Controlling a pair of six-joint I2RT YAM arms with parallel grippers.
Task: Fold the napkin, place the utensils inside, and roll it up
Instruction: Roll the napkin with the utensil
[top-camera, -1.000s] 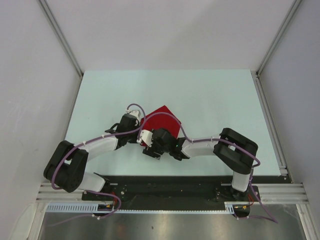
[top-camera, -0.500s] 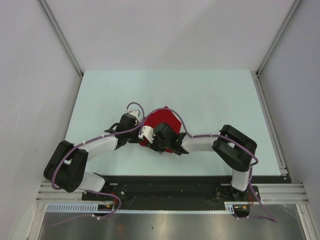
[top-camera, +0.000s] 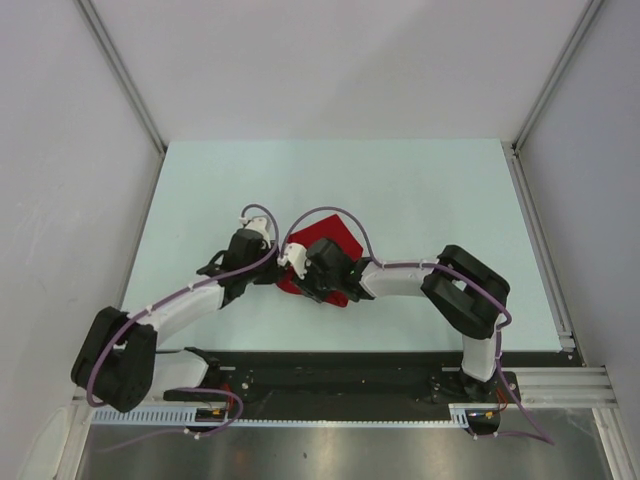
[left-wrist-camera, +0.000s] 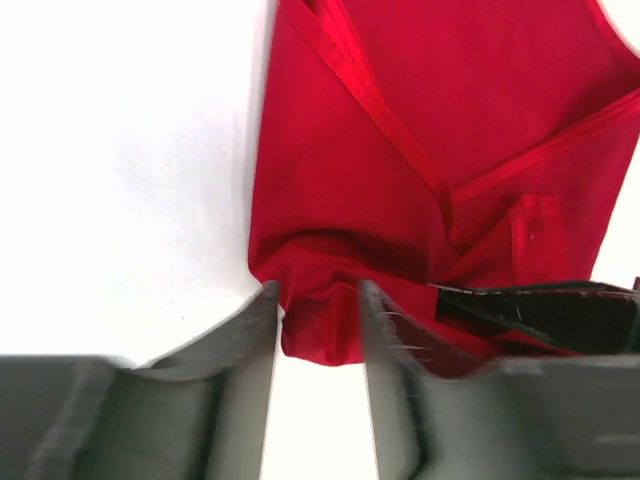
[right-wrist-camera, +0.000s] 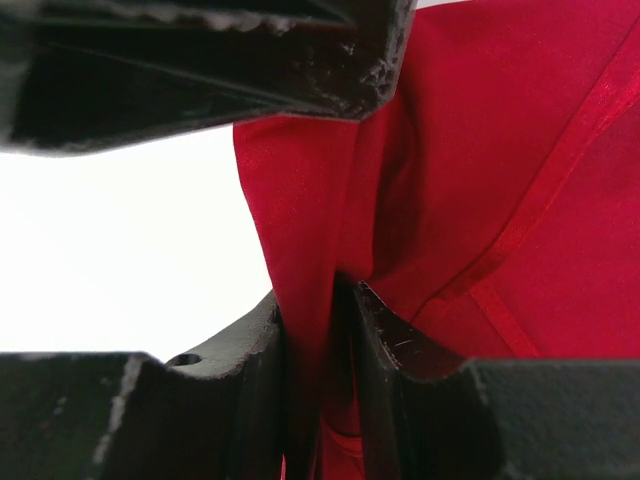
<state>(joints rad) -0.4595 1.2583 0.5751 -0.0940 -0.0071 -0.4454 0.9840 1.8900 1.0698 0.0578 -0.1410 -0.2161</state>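
The red napkin (top-camera: 336, 236) lies creased on the pale table, its near-left part under both grippers. My left gripper (top-camera: 279, 271) stands open at that corner; in the left wrist view a bunched napkin (left-wrist-camera: 400, 150) corner lies loosely between the spread tips of the left gripper (left-wrist-camera: 318, 300). My right gripper (top-camera: 301, 282) is part open around a raised fold of the napkin (right-wrist-camera: 500, 150), the cloth not yet pinched in the right gripper (right-wrist-camera: 312, 296). The utensils are out of view.
Both grippers crowd the same corner: the left one's dark body (right-wrist-camera: 200, 60) fills the top of the right wrist view, and a right finger (left-wrist-camera: 540, 312) shows beside the left jaws. White walls (top-camera: 60, 200) enclose the table on three sides.
The left gripper opened and let go of the napkin corner, its arm stretching out. The right gripper partly closed around a fold of the napkin.
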